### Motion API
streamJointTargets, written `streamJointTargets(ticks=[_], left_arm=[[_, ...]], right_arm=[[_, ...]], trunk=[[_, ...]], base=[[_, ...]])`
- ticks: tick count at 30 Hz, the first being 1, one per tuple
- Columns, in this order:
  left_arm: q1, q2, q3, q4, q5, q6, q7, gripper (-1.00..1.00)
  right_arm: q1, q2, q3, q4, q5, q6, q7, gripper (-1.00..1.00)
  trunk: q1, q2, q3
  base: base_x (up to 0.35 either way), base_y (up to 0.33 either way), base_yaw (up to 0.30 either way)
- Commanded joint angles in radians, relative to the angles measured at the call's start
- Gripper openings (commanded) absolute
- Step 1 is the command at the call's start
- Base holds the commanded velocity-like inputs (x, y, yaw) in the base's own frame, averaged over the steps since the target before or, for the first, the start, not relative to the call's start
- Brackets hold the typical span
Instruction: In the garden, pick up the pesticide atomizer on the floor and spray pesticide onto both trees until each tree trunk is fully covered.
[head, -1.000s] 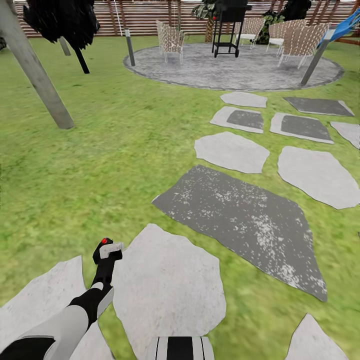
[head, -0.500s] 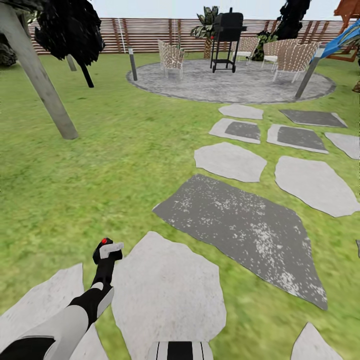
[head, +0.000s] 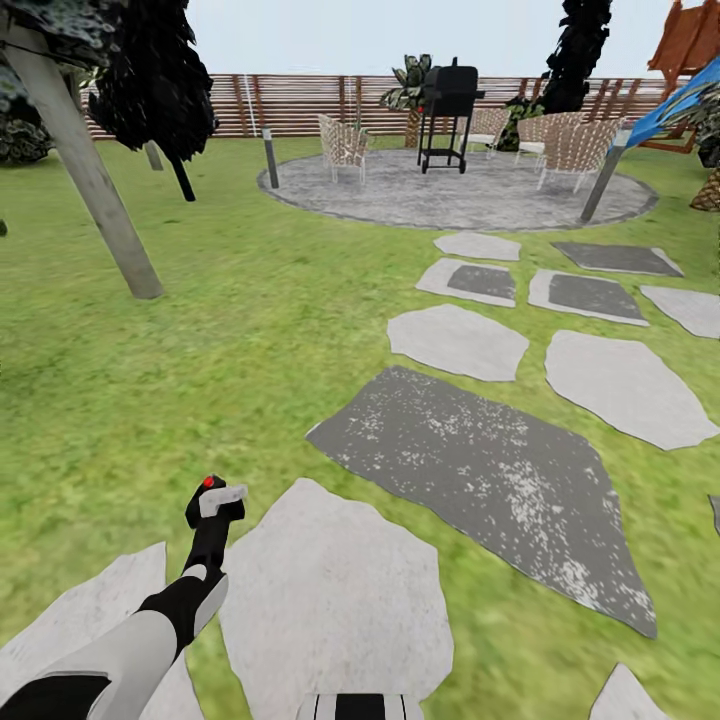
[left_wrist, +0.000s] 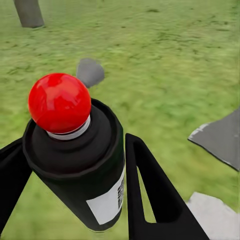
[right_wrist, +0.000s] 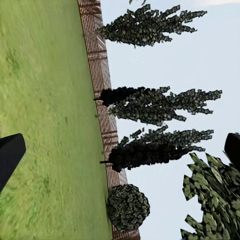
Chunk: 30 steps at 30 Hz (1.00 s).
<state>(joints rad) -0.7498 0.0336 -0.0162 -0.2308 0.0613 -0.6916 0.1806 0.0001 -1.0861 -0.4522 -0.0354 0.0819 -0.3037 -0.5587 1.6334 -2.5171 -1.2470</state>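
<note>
The lawn (head: 250, 330) spreads wide under a brown slatted fence (head: 300, 100), with a tree trunk (head: 85, 170) leaning up from the grass, a round paved patio (head: 450, 195) carrying a black grill (head: 447, 110) and woven chairs, and grey stepping stones (head: 460, 340) leading back from that patio toward the robot. The trunk stands well away from the patio, across open grass, and well apart from the spray bottle (head: 213, 500), which sits at the end of the left arm out over the grass beside the nearest stone. The left pincer (left_wrist: 75, 170) grips the bottle around its black cylindrical body, one finger (left_wrist: 150, 195) pressed against each side, just below the shoulder. It looks like a small, rigid, light thing with a smooth, likely slippery shell, so a hold around the middle of the body seems the safe place, leaving the pale trigger head and the red tip (left_wrist: 60, 102) free and unsqueezed; a grip higher up would probably foul the nozzle. A white label (left_wrist: 107, 202) on the body bears dark marks like a barcode, too small to read, and no brand name can be made out. The right pincer (right_wrist: 120, 155) stands wide open with nothing between its fingers, facing grass, fence and dark cypresses (right_wrist: 150, 105).
</note>
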Motion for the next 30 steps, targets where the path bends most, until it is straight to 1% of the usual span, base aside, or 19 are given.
streamJointTargets(ticks=[1, 30], left_arm=[[0.0, 0.0, -0.002, 0.001, 0.006, -0.003, -0.001, -1.0], [-0.001, -0.001, -0.002, 0.001, 0.006, -0.003, -0.001, -1.0]], right_arm=[[0.0, 0.0, -0.008, 0.0, 0.009, -0.003, -0.001, 1.0], [0.0, 0.002, -0.006, 0.0, 0.009, -0.003, 0.004, 1.0]], trunk=[[-0.001, 0.0, 0.003], [-0.014, 0.007, 0.116]], base=[[0.0, 0.0, 0.0], [0.0, 0.0, 0.0]])
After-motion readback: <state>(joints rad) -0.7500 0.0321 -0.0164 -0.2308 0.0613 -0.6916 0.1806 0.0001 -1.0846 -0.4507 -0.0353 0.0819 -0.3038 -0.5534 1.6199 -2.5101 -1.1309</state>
